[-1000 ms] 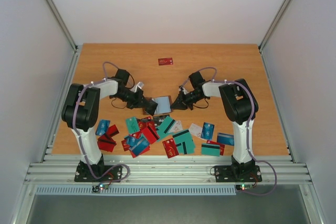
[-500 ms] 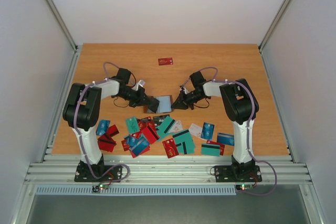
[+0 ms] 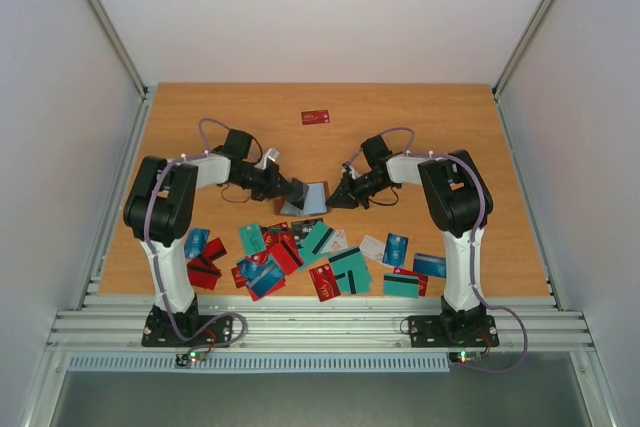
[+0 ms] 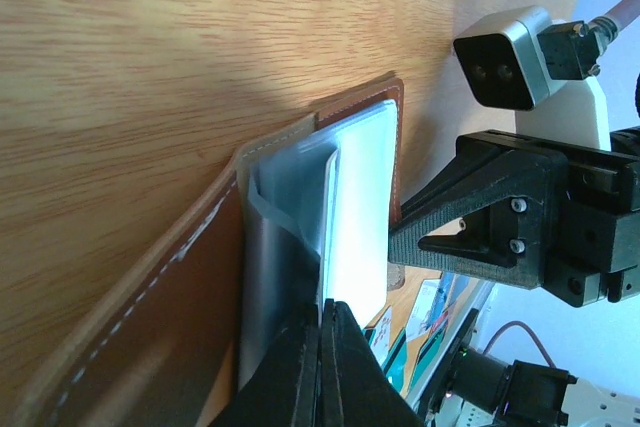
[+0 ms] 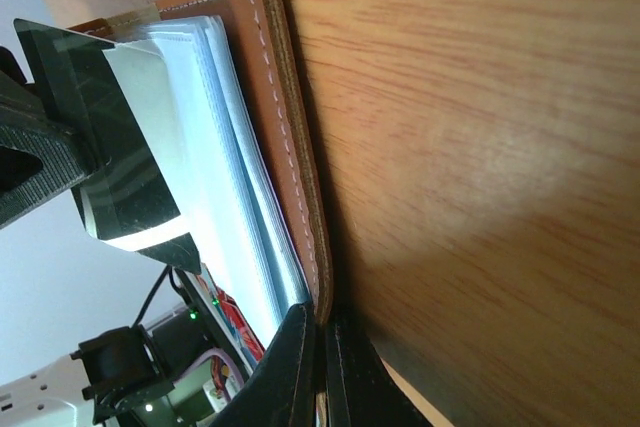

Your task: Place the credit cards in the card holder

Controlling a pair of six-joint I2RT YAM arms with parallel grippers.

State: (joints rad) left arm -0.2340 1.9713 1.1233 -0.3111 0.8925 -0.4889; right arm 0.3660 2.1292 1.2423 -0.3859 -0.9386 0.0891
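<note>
The brown card holder [image 3: 309, 195] stands part open at mid table between both grippers. My left gripper [image 3: 291, 190] is shut on a dark card, seen edge-on, with the brown cover [image 4: 150, 317] to its left. My right gripper [image 3: 336, 194] is shut on the stitched edge of the other brown cover [image 5: 275, 117], beside the stack of pale clear sleeves [image 5: 225, 147]. The credit cards [image 3: 290, 252], teal, red, blue and white, lie scattered near the front edge. No card shows in my right gripper.
A single red card [image 3: 316, 117] lies alone at the far middle of the wooden table [image 3: 430, 127]. White walls and metal rails [image 3: 110, 47] close in the sides. The arm bases stand at the near edge, nearer than the card pile.
My left gripper has moved right and a little away from the near edge, carrying the dark card along over the open holder. The right gripper has hardly moved.
</note>
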